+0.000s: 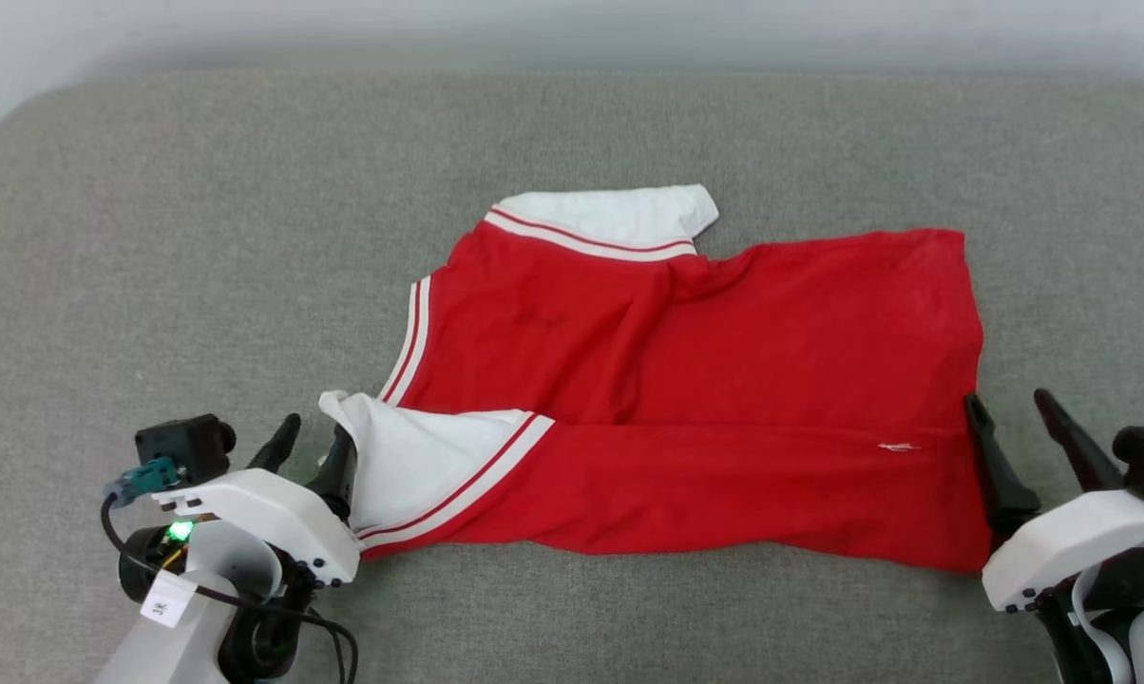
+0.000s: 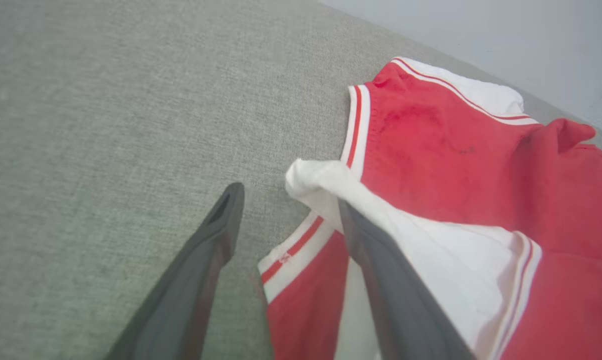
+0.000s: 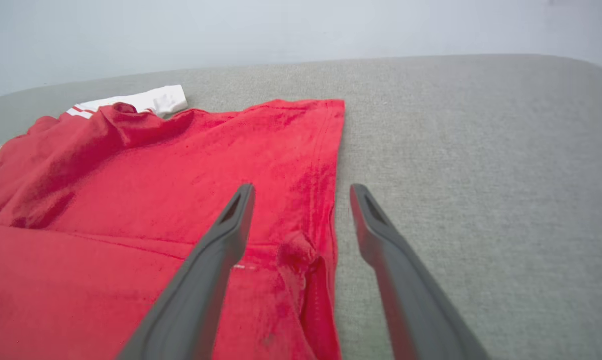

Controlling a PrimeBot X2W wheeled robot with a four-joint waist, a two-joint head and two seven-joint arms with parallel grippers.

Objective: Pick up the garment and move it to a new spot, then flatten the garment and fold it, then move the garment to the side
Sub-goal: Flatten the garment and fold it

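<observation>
Two pincers, one shirt, one grey cushion under it all. The left pincer [image 1: 317, 427] sits nearest on the left, its two dark fingers apart and gripping nothing. The rolled tip of the shirt's near white sleeve [image 1: 420, 465] lies in the gap and rests against the inner finger [image 2: 381, 280]. On this pincer's outer side the cushion [image 1: 154, 237] is bare all the way to its rounded corner.

The right pincer [image 1: 1007, 399] sits nearest on the right, its two fingers also spread and clamped on nothing. They straddle the shirt's hem edge, one finger over red cloth and the other over bare cushion, with a small pucker of cloth [image 3: 296, 252] between them. Outward of this pincer the cushion is open too.

The shirt [image 1: 724, 361] lies between the two pincers, spread sideways, neck end by the left pincer and hem by the right. One long fold line runs across it from one pincer towards the other. The striped neck band [image 1: 409, 342] is just beyond the left pincer. There are two white sleeves, and the second sleeve [image 1: 619, 214] sticks out past the shirt's far edge. Beyond that a wide band of bare cushion reaches the far edge, then a pale wall [image 1: 572, 28]
</observation>
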